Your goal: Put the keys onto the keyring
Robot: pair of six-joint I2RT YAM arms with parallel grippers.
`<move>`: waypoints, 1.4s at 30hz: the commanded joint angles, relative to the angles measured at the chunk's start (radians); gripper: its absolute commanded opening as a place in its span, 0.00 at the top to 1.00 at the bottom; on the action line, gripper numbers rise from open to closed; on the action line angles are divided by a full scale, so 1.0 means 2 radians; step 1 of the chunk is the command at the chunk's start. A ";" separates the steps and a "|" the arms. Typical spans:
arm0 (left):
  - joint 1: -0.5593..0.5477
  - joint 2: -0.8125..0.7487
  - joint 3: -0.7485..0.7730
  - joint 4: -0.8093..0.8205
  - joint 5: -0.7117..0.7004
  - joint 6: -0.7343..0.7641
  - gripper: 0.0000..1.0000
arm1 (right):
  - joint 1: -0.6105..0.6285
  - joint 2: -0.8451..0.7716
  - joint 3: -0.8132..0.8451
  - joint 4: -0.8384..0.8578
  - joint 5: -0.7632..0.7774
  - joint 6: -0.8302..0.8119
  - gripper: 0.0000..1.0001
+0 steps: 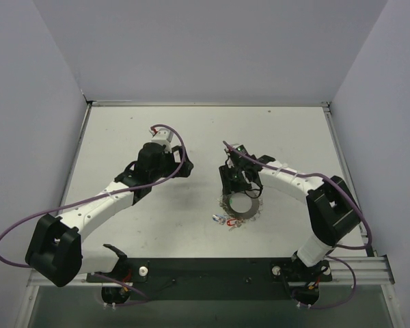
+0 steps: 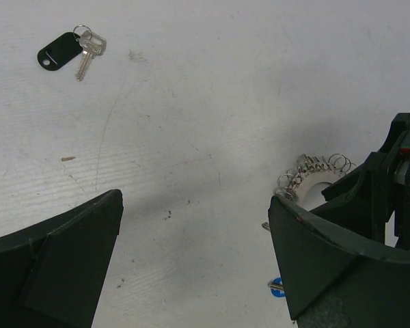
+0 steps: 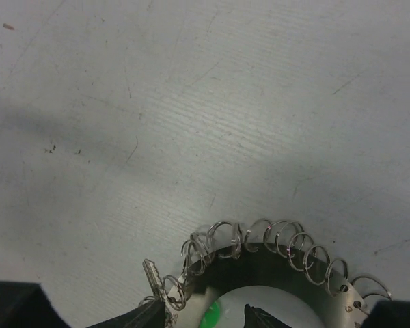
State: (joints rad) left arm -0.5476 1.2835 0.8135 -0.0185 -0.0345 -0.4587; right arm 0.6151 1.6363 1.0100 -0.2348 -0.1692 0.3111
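Note:
The keyring (image 1: 240,206) lies flat on the table right of centre, silvery with small wire loops round its rim. My right gripper (image 1: 238,186) hangs right over its far rim. In the right wrist view the keyring (image 3: 287,254) fills the bottom. The gripper (image 3: 198,320) is open: one fingertip (image 3: 137,318) is outside the rim, the other inside the open centre. A small silver key (image 3: 150,273) and a green head (image 3: 214,316) sit at the rim. Coloured keys (image 1: 223,220) lie by the ring. My left gripper (image 1: 184,166) is open and empty.
In the left wrist view the gripper (image 2: 195,263) hovers above bare table. A silver key on a black tag (image 2: 72,51) lies far left, the keyring (image 2: 314,174) and a blue key head (image 2: 278,287) show by the right finger. White walls enclose the table.

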 commanded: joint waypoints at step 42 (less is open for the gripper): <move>-0.032 0.042 -0.053 0.181 0.202 0.036 0.12 | -0.001 -0.006 -0.061 0.077 -0.051 0.020 0.77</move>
State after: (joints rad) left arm -0.6083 1.3819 0.6811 0.2913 0.3611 -0.4019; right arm 0.6151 1.6203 0.8879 -0.0620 -0.2985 0.3443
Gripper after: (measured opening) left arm 0.883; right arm 0.236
